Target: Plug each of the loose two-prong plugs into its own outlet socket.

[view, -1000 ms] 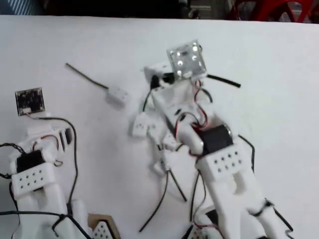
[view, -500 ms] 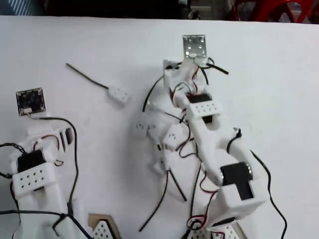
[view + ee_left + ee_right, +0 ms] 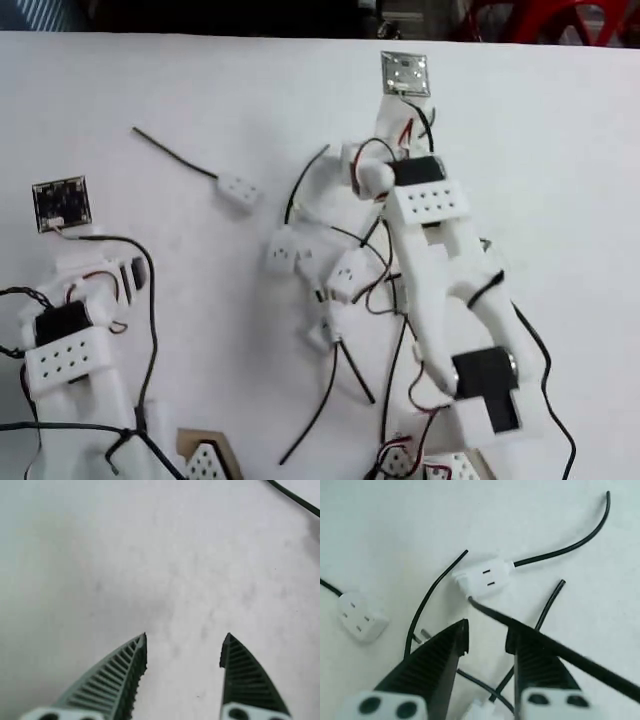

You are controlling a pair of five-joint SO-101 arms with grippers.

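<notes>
Left pincer (image 3: 186, 642): jaws spread wide, nothing between them and nothing held. It hangs over bare surface (image 3: 100, 555). A black cable (image 3: 295, 497) crosses well ahead of its tips and off to one side.

Right pincer (image 3: 488, 630): jaws parted by a narrow gap, with bare surface visible in it and no object gripped. A black cord (image 3: 555, 647) lies across the front of one finger. Whether it touches that finger cannot be told.

Task items at the right pincer: a white two-slot socket (image 3: 487, 577) lies on the surface just ahead of the tips, apart from them, slots facing up. Its lead (image 3: 570, 545) curves away from the pincer. A second socket (image 3: 360, 617), also white, lies farther off to the side of the other finger, face up. A thin dark wire (image 3: 427, 602) runs between that socket and the pincer, passing close beside the finger.

In the high view the right arm (image 3: 440, 250) stretches over the tangle of cords and white blocks at mid-surface.
</notes>
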